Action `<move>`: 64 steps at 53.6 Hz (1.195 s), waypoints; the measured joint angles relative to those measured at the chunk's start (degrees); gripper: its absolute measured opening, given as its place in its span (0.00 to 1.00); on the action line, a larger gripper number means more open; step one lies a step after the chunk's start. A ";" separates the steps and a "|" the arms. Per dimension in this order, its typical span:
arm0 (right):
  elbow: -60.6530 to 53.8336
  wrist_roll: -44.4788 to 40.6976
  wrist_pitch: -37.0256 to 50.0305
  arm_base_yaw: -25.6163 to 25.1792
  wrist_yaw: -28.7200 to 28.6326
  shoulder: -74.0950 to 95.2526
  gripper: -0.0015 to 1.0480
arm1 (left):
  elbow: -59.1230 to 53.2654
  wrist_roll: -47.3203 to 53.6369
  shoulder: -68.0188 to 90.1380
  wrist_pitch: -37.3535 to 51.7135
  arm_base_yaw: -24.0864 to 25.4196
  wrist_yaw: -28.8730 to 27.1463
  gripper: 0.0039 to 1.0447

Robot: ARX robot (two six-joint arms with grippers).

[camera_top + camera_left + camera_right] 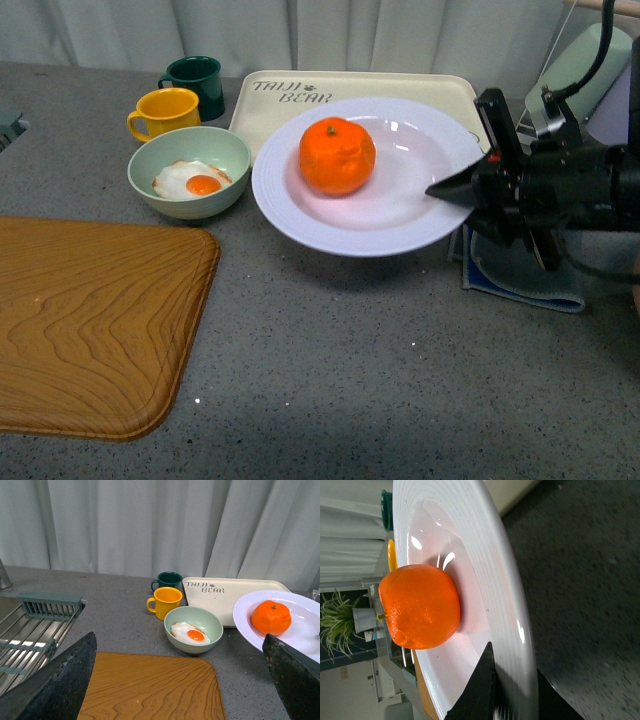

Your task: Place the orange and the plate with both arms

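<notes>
The orange (pixel 337 155) lies in the well of the white plate (pixel 400 215). My right gripper (pixel 445 190) is shut on the plate's right rim and holds the plate slightly above the grey counter, partly over the beige tray. In the right wrist view the fingers (pixel 480 690) pinch the ridged rim of the plate (pixel 490 555), with the orange (pixel 420 605) just beyond them. My left gripper (pixel 179 645) is open and empty, out of the front view. It hovers over the wooden board, and the plate (pixel 300 630) and the orange (pixel 271 617) show at its far right.
A pale green bowl with a fried egg (pixel 190 172), a yellow mug (pixel 165 110) and a dark green mug (pixel 197 80) stand left of the plate. A beige bear tray (pixel 300 95) lies behind it. A wooden board (pixel 90 320) lies front left, a blue cloth (pixel 520 280) under my right arm, a sink rack (pixel 30 625) far left.
</notes>
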 joint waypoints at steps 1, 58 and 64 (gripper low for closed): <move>1.29 0.09 -0.50 -0.04 -0.02 0.61 0.04 | 0.00 0.00 0.00 0.00 0.00 0.02 0.94; 42.14 -21.68 -32.63 -1.38 13.29 18.10 0.74 | 0.00 0.00 0.00 0.00 0.00 0.02 0.94; 36.04 -29.44 -30.08 -1.25 17.07 12.26 0.89 | 0.00 0.00 0.00 0.00 0.00 0.02 0.94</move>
